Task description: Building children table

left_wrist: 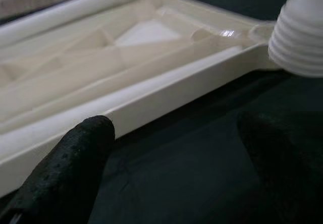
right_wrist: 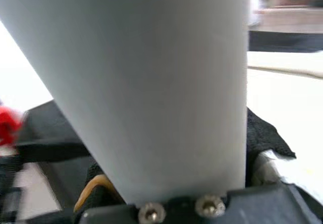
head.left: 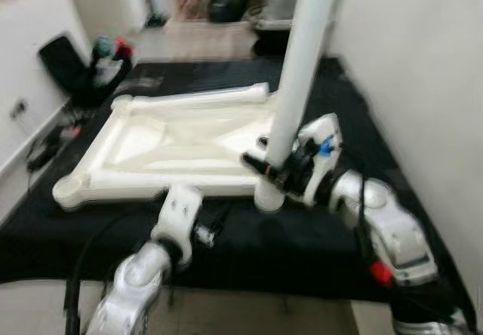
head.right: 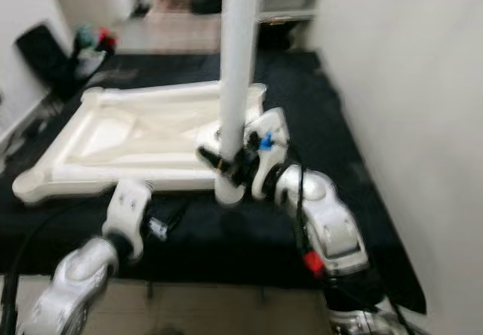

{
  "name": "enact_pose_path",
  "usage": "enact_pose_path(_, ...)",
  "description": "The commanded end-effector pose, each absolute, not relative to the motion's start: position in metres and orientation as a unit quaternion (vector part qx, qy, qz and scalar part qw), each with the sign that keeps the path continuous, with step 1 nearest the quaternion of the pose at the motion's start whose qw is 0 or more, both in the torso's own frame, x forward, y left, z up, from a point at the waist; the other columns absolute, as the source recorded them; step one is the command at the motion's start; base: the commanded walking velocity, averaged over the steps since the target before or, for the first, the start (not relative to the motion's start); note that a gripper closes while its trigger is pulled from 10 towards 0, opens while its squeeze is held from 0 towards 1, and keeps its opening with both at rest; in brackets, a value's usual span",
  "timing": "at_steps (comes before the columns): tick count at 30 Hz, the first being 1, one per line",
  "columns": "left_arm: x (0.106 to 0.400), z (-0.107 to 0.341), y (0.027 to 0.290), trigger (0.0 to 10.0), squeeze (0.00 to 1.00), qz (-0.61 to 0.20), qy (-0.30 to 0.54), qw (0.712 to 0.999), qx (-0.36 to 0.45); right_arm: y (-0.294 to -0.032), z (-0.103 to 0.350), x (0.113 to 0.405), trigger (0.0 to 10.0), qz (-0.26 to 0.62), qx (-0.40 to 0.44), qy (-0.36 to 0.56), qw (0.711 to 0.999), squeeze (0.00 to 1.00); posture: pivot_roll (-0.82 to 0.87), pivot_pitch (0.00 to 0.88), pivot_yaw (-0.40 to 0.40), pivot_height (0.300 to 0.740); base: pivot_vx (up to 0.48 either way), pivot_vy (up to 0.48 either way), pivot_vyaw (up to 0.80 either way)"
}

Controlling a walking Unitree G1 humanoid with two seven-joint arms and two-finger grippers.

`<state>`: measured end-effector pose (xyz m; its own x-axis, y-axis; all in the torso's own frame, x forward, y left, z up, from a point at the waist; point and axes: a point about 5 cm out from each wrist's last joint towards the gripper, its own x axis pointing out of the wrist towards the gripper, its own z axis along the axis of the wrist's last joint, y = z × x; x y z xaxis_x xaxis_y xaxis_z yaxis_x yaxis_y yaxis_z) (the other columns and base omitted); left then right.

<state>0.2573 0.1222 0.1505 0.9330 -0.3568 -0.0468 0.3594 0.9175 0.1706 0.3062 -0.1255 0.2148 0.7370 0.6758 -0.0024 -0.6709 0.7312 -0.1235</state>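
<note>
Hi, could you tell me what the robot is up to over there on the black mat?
It is putting together a small white plastic table. The tabletop lies upside down on the black mat. The right gripper is shut on a white table leg, holding it upright with its threaded end at the tabletop's near right corner. The left gripper hovers open above the mat beside the tabletop's near edge, holding nothing. A second leg lies along the far edge.

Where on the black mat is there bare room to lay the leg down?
Bare mat runs along the tabletop's near edge and between its right side and the wall. The near right corner is crowded by the right gripper holding the leg.
</note>
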Motion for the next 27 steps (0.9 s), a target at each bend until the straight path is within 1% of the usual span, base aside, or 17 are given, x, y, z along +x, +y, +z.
enact_pose_path(1, 0.256, 0.145, 0.128, 10.0, 0.00, -0.174, 0.020, 0.981, 0.090, -0.122, 0.214, 0.307, 10.0, 0.363, -0.055, -0.019, 0.930, 0.00, -0.09, 0.062, -0.007, 0.740, 0.000, 0.000, 0.80)
enact_pose_path(7, 0.258, 0.144, 0.132, 10.0, 0.00, -0.166, 0.023, 0.982, 0.088, -0.127, 0.213, 0.310, 10.0, 0.336, -0.080, -0.015, 0.938, 0.00, -0.09, 0.065, -0.001, 0.740, 0.000, 0.000, 0.80)
enact_pose_path(16, 0.262, 0.145, 0.129, 10.0, 0.00, -0.168, 0.022, 0.982, 0.081, -0.135, 0.208, 0.316, 10.0, 0.285, -0.072, 0.002, 0.956, 0.00, -0.09, 0.067, 0.003, 0.740, 0.000, 0.000, 0.80)
enact_pose_path(21, 0.262, 0.145, 0.129, 10.0, 0.00, -0.169, 0.021, 0.983, 0.076, -0.136, 0.208, 0.317, 10.0, 0.278, -0.071, 0.002, 0.958, 0.00, -0.09, 0.066, 0.004, 0.740, 0.000, 0.000, 0.80)
enact_pose_path(23, 0.262, 0.145, 0.129, 10.0, 0.00, -0.170, 0.021, 0.983, 0.072, -0.135, 0.208, 0.317, 10.0, 0.279, -0.071, -0.001, 0.958, 0.00, -0.09, 0.065, 0.006, 0.740, 0.000, 0.000, 0.43)
enact_pose_path(27, 0.264, 0.147, 0.130, 10.0, 0.00, -0.167, 0.013, 0.984, 0.062, -0.137, 0.208, 0.319, 10.0, 0.263, -0.078, -0.007, 0.962, 0.00, -0.09, 0.061, 0.011, 0.740, 0.000, 0.000, 0.00)
